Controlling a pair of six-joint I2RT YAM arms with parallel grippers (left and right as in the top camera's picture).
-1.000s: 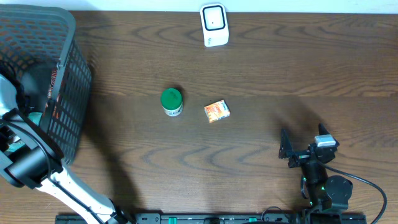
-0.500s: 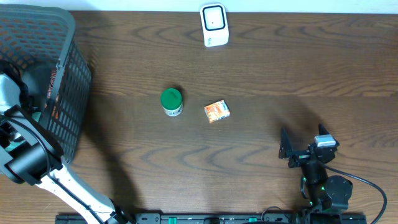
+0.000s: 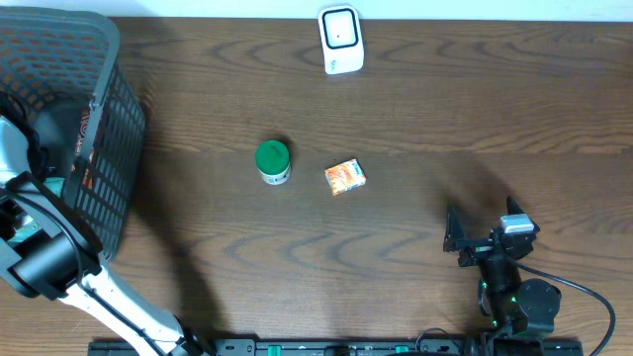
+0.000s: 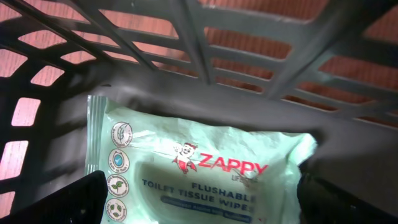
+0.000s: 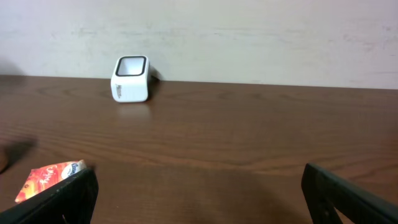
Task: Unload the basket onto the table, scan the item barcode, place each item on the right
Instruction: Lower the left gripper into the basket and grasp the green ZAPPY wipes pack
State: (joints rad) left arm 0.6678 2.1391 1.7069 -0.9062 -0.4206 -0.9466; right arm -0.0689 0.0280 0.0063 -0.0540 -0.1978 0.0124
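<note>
With left fingers [image 4: 62, 199] spread wide over the wipes pack [image 4: 205, 162] lying flat in the basket [image 4: 199, 37], descend squarely and pinch across the pack's middle, clear of the basket's wall. Afterwards lift straight up and present to the scanner [image 3: 339, 38]; leave right fingers [image 5: 59, 196], also spread, parked.

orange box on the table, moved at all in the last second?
No. The orange box sits in the same spot, just right of the green-lidded jar and below the scanner.
</note>
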